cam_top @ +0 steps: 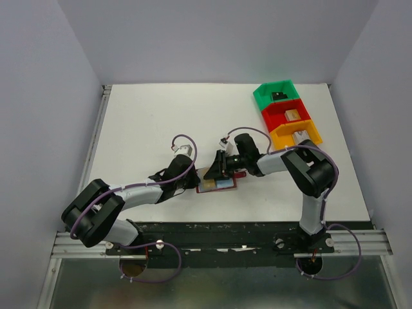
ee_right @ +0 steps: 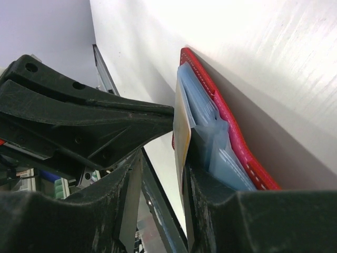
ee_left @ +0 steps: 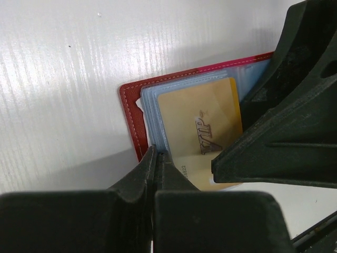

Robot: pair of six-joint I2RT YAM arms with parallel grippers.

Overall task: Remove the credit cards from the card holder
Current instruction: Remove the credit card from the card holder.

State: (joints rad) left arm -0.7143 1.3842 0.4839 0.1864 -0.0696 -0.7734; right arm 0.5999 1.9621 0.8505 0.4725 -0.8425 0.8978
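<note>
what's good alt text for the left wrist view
A gold card marked VIP sits in the blue sleeves of an open red card holder. The left tool, shut, is at the holder's edge; the right tool overlaps the card.

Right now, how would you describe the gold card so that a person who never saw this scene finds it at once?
On the white table, near the middle of its front edge, lies an open dark red card holder. Inside, among its pale blue plastic sleeves, sits the gold card; it alone is gold and carries the letters VIP.
</note>
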